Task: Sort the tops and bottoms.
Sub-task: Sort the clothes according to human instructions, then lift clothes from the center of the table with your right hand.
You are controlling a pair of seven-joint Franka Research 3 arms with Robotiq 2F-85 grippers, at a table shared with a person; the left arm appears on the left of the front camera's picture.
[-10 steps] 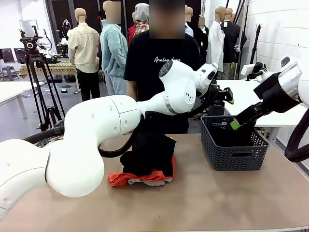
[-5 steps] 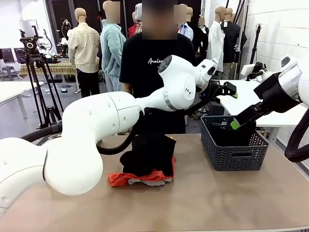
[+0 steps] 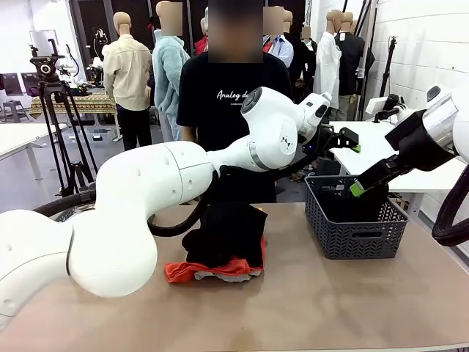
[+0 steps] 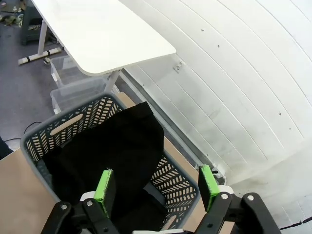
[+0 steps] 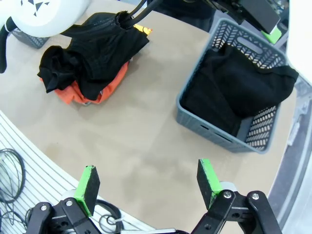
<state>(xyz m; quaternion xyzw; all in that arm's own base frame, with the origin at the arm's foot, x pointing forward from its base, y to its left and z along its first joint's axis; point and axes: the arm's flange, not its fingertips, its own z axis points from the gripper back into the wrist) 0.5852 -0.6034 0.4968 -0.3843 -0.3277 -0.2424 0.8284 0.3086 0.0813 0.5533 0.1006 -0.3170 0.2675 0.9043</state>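
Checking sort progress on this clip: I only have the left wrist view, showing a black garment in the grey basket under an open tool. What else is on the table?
Observer: Beside the basket there is a pile, with a second black garment lying on an orange T-shirt.
Operator: Any grey shirt?
Observer: Yes, a light grey shirt shows as an edge under the orange one.
Operator: And the right tool?
Observer: The right tool is open and holds nothing, up above the table.
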